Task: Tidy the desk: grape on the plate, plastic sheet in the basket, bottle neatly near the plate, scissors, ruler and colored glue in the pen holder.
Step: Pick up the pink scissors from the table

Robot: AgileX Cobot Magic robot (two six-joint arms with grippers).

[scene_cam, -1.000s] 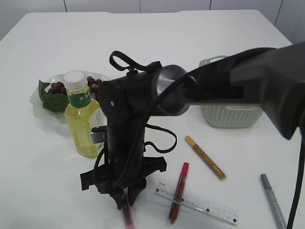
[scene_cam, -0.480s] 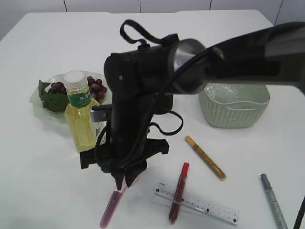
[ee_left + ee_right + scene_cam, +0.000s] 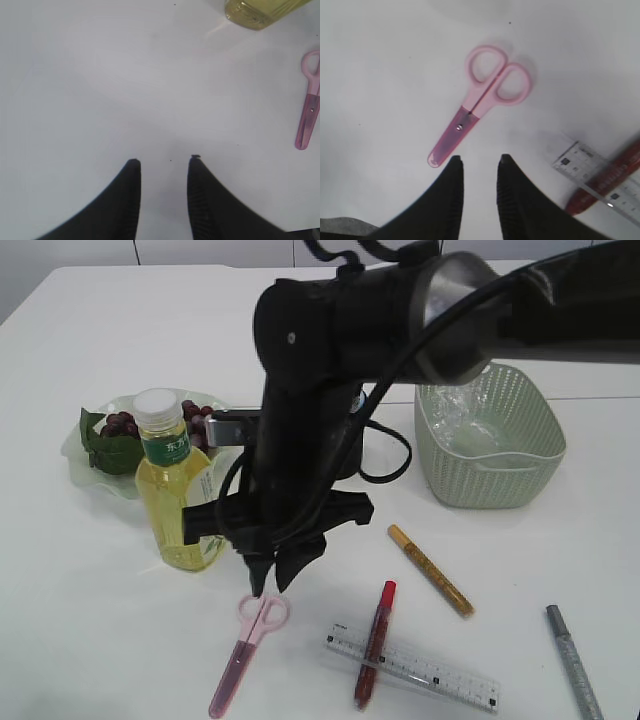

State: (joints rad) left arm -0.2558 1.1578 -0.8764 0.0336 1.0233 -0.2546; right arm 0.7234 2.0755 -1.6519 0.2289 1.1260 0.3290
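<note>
— Rising off the table now, the right black claw (image 3: 268, 585) is hanging empty, jaws slightly parted; the pink plastic scissors (image 3: 243, 654) are lying flat just below its tips.

— And the left claw (image 3: 164, 167)?

— Its jaws are sitting a little apart over bare white table (image 3: 100, 90), holding nothing, with the yellow-liquid bottle (image 3: 257, 9) ahead to its right and the scissors off to its right.

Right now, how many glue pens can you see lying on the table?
3. A red glue pen lies across the ruler, a gold one lies before the basket, a silver one at far right. The arm may hide others.
</note>
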